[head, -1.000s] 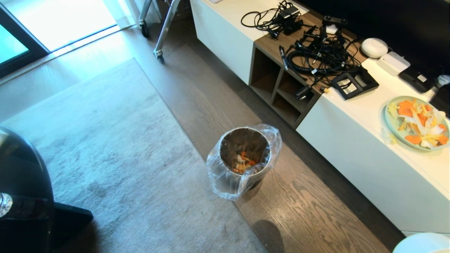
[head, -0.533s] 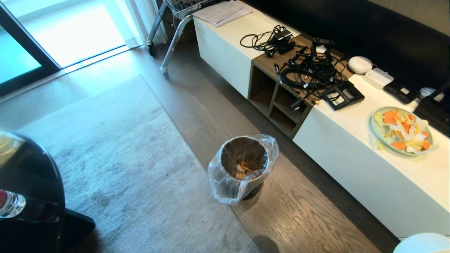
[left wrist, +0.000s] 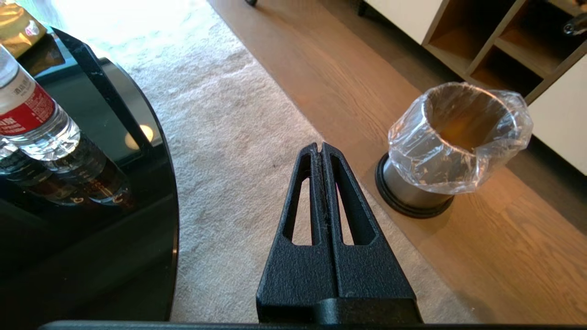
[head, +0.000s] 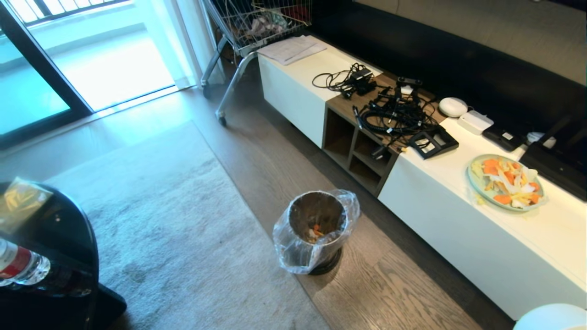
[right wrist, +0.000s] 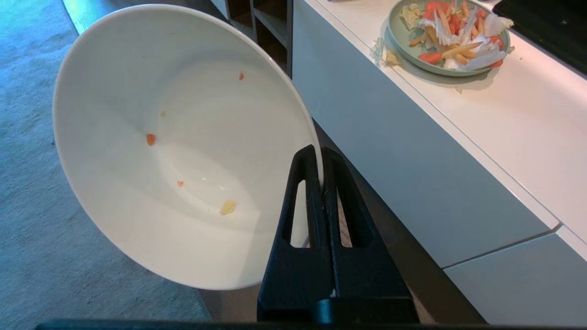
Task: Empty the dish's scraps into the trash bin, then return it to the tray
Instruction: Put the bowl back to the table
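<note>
My right gripper (right wrist: pixel 319 155) is shut on the rim of the dish (right wrist: pixel 183 146), a deep white bowl held tilted, with only a few tiny orange and yellow crumbs stuck inside. A sliver of the dish (head: pixel 550 318) shows at the head view's bottom right corner. The trash bin (head: pixel 316 231), brushed metal with a clear liner, stands on the wood floor ahead with the scraps (head: pixel 315 230) at its bottom. In the left wrist view the trash bin (left wrist: pixel 451 146) stands beyond my left gripper (left wrist: pixel 319 147), which is shut and empty over the rug. The tray is out of view.
A long white cabinet (head: pixel 463 220) runs along the right, bearing a pale-green plate (head: pixel 504 182) heaped with mixed peelings and a tangle of cables (head: pixel 394 114). A round glossy black table (head: pixel 50 256) with a water bottle (head: pixel 20 268) is at the left. A wire cart (head: pixel 257 23) stands at the back.
The whole view has tilted upward: bin, cabinet and plate have slid lower in the picture and more of the cart has come into sight. The things themselves have not moved.
</note>
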Available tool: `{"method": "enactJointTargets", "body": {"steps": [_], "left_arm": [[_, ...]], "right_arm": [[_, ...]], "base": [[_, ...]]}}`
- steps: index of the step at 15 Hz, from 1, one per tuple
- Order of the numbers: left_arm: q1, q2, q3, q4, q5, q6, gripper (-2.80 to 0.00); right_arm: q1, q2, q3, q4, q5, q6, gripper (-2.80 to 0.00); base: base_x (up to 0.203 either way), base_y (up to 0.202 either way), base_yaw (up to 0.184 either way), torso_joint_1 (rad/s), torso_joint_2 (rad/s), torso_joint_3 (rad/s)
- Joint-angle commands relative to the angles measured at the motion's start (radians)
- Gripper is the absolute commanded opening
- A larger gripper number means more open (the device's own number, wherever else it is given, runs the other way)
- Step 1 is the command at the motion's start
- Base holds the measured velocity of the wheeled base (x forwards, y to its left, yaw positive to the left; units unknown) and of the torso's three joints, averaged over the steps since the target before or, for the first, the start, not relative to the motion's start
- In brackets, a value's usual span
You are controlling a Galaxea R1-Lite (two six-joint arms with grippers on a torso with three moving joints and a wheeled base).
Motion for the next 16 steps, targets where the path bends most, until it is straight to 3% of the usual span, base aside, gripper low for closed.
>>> {"method": "enactJointTargets", "body": {"steps": [1, 16], "left_arm": [[0.000, 0.000, 0.000, -0.001, 0.000, -0.001, -2.80], [0.000, 0.000, 0.000, 0.001, 0.000, -0.001, -2.80]], "right_arm": [[0.000, 0.001, 0.000, 0.000, 0.001, -0.001, -2.80], [0.000, 0.001, 0.000, 0.000, 0.001, -0.001, -2.80]], "base": [[0.000, 0.000, 0.000, 0.004, 0.00, 0.202], [0.000, 0.000, 0.000, 0.002, 0.00, 0.202]]}}
